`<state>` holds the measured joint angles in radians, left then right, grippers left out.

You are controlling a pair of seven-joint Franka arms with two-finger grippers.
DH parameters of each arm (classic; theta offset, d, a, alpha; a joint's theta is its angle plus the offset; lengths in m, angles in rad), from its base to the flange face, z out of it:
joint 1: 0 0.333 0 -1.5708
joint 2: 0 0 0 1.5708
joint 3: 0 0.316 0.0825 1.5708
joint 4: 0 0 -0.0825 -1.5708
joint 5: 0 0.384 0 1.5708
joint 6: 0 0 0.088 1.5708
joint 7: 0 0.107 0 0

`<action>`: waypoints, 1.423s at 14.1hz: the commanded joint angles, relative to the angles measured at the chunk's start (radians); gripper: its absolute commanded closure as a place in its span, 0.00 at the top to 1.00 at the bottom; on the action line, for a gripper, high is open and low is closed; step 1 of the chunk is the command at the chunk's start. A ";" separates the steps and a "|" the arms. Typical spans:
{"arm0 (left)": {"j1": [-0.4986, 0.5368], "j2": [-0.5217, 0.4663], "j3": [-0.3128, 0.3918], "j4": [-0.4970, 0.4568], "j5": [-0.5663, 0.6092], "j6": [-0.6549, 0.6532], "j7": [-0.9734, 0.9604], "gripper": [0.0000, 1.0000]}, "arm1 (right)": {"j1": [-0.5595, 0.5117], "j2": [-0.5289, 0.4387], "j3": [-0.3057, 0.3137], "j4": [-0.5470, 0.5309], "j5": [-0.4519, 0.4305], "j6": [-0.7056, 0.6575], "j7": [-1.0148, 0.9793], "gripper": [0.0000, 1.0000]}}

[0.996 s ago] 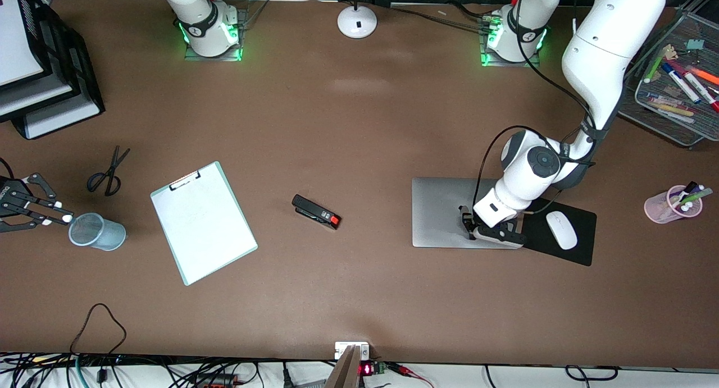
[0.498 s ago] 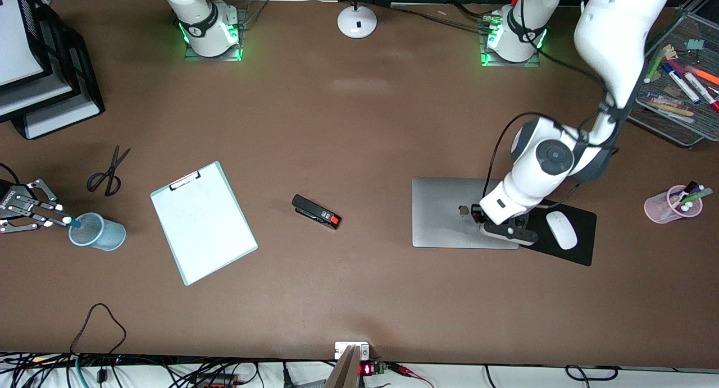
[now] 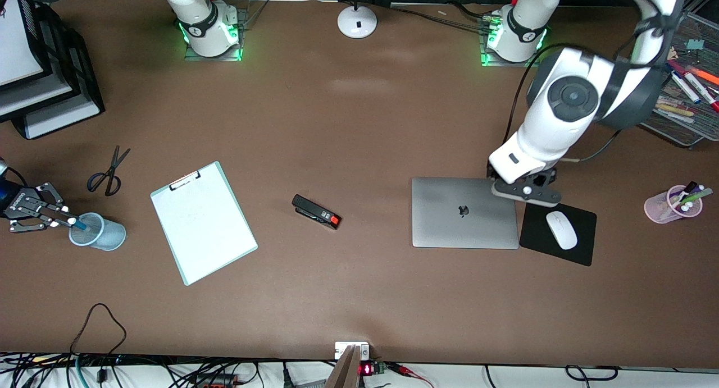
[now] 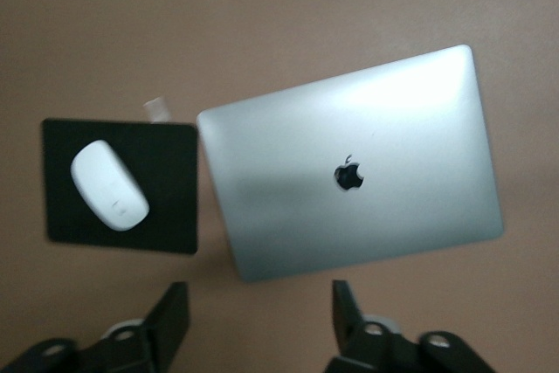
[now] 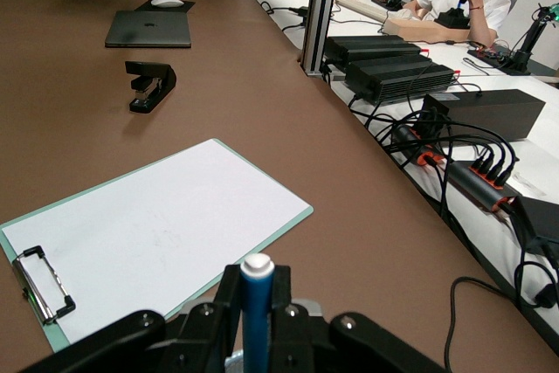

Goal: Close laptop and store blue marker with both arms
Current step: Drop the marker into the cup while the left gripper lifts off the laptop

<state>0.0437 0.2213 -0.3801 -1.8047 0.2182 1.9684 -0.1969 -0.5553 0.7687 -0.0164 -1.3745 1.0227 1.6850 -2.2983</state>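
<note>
Since a second ago my left gripper [image 3: 525, 192] lifts off the closed laptop [image 3: 465, 213], jaws open; right gripper [image 3: 42, 215], lower-left, pinches the blue marker [image 5: 257, 307] upright over the mesh cup [image 3: 99, 231].

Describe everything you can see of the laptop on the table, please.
The laptop is slim and silver-grey, metal by its look, with rounded corners and a dark apple logo in the middle of its lid. It is shut and lies flat on the brown table, toward the left arm's end. A black mouse pad with a white mouse lies beside it, very close to one edge. No tool touches it; the left tool hangs open above it.
</note>
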 commanded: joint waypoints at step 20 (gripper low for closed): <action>-0.008 -0.288 0.263 -0.008 -0.218 -0.200 0.339 1.00 | 0.107 -0.072 0.009 0.074 -0.182 -0.004 0.434 1.00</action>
<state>0.0646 0.0127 -0.1985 -1.6968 0.0748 1.6758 0.0191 -0.4859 0.7413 -0.0044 -1.3041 0.8990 1.6784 -1.9792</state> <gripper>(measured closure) 0.000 0.000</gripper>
